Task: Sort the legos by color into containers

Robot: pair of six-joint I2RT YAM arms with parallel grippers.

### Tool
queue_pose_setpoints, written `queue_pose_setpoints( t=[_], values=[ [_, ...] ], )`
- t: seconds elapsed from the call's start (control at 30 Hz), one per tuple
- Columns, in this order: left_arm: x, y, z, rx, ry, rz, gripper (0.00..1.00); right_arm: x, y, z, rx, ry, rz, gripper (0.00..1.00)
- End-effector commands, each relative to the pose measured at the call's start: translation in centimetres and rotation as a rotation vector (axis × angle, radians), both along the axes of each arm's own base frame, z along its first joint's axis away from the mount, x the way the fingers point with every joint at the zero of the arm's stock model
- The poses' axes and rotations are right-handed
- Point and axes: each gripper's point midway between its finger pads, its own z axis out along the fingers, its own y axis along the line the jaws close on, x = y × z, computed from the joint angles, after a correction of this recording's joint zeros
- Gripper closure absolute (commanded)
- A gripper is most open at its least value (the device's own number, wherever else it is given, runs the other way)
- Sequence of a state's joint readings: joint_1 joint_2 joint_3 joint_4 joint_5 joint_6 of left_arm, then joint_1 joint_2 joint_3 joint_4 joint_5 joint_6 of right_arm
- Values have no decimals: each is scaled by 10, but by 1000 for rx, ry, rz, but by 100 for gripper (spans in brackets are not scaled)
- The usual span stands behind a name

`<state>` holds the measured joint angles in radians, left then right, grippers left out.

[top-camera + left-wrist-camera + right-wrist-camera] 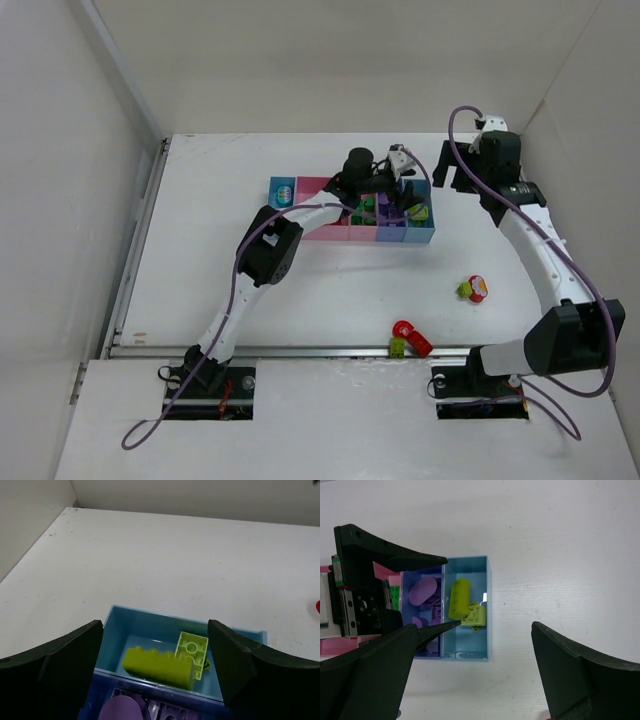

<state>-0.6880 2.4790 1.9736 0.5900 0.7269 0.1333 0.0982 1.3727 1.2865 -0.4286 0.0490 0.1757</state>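
The containers (300, 190) stand as a joined row at the table's middle back. My left gripper (392, 205) hangs open and empty over their right end. In the left wrist view the left gripper (155, 642) straddles the light blue end bin (145, 630), which holds yellow-green legos (160, 667). Purple legos (120, 711) lie in the purple-blue bin beside it. My right gripper (452, 178) is open and empty just right of the row. The right wrist view shows the left gripper above the bins, the yellow-green legos (459, 597) and the purple legos (422, 590).
A red and yellow-green lego cluster (473, 289) lies on the table right of centre. A red lego with a yellow-green one (408, 340) lies near the front rail. White walls enclose the table on three sides.
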Motion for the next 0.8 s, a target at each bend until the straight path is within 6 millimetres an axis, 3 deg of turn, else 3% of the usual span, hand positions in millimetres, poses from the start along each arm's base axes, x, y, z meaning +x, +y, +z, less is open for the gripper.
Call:
queue_pose_setpoints(
  t=[0.0,0.07,0.17,0.27,0.37,0.43,0.47,0.5,0.57,0.6,0.63,0.67,0.77],
  values=[
    [-15,-3,21,-30,-77,-75,15,-3,-11,39,-28,-93,-36,0],
    [-18,-3,28,-33,-106,-94,11,-6,-14,42,-35,-97,-51,0],
    [-19,-1,26,-19,-109,-95,11,-11,-20,41,-51,-83,-78,0],
    [-21,3,38,-23,-131,-85,11,-19,-31,45,-52,-84,-150,0],
    [-25,7,58,-22,-176,-85,11,-28,-46,67,-69,-143,-232,0],
    [-23,14,60,17,-223,-62,11,-32,-57,72,-95,-155,-290,0],
    [-26,19,78,20,-265,-52,11,-36,-62,87,-94,-198,-314,0],
    [-26,27,65,81,-249,-29,11,-38,-65,94,-95,-223,-331,0],
    [-23,42,69,164,-368,8,11,-38,-70,103,-93,-277,-363,0],
    [-28,55,86,198,-403,35,11,-41,-71,102,-73,-297,-385,0],
    [-25,72,70,272,-399,95,11,-42,-71,102,-45,-319,-394,0],
    [-27,83,73,305,-431,121,9,-43,-70,104,-9,-340,-407,0],
    [-50,123,85,365,-421,197,6,-43,-52,99,58,-366,-322,0]
  ],
)
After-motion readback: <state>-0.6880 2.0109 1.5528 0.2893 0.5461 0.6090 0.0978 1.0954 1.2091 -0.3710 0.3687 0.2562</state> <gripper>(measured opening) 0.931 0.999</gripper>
